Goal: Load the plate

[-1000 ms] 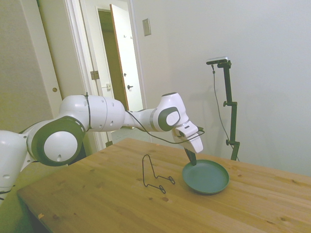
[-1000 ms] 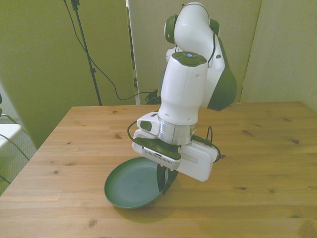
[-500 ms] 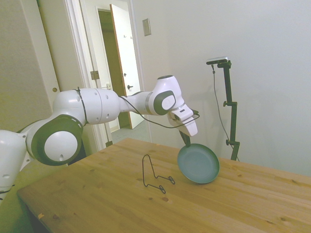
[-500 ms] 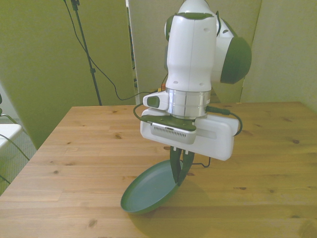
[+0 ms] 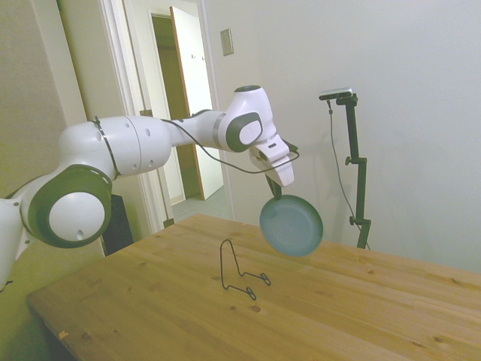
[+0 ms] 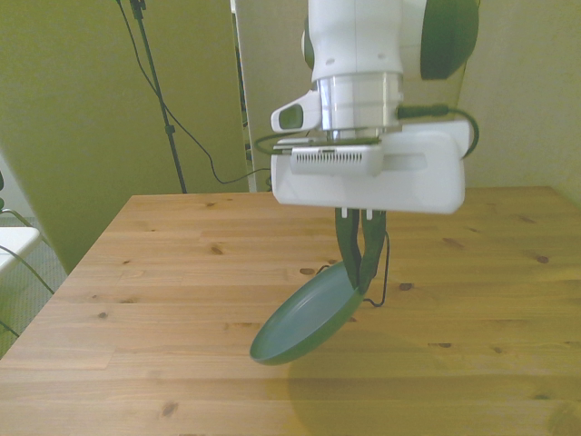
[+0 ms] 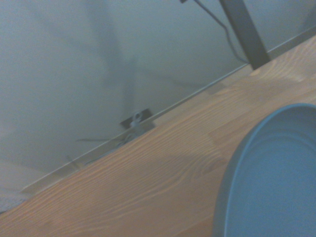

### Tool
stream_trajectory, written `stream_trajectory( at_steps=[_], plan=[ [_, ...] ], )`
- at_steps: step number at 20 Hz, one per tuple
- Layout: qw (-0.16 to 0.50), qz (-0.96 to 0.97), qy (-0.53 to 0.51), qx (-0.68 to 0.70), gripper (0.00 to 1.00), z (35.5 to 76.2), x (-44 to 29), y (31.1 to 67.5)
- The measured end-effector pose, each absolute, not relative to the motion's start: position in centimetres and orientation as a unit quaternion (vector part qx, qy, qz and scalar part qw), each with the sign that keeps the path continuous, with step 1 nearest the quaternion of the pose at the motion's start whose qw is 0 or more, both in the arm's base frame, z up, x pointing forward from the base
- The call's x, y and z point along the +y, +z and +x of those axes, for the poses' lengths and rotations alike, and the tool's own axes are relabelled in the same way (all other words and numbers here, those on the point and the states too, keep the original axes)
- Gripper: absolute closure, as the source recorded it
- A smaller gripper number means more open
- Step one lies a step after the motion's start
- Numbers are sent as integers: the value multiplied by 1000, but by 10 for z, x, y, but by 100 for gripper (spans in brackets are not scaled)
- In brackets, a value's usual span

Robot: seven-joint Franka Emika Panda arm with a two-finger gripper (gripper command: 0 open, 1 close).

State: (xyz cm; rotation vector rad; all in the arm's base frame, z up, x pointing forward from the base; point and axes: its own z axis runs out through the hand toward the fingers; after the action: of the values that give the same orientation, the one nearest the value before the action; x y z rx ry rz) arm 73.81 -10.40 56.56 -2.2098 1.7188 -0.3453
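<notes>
- gripper [image 6: 359, 277] clamped on the plate's [image 6: 309, 318] rim, fingers [image 6: 348, 245] pointing down and closed narrow on that edge.
- plate held clear of the table [image 6: 163, 272], hanging below the fingers and tilted steeply, lower edge toward the front view's left.
- in the side view, plate [image 5: 291, 225] above the table's middle, inner face turned toward the side camera.
- wire stand upright on the table, apart from the plate.
- wrist view: plate's rim [image 7: 247, 148] close by, wood [image 7: 148, 173] beyond.

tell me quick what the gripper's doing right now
Gripper: shut on the rim of the plate, which hangs tilted in the air above the table.
</notes>
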Motion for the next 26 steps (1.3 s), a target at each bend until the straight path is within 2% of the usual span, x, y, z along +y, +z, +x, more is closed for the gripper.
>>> stream_trajectory(
  at_steps=[5, 9, 15, 26],
  plan=[
    [239, -783, -27, 573, 100, 688, -139, 612],
    [297, -779, 37, 551, 100, 658, -180, 625],
    [354, -786, 101, 497, 100, 639, -212, 614],
    [398, -815, 136, 399, 100, 633, -220, 576]
  ],
)
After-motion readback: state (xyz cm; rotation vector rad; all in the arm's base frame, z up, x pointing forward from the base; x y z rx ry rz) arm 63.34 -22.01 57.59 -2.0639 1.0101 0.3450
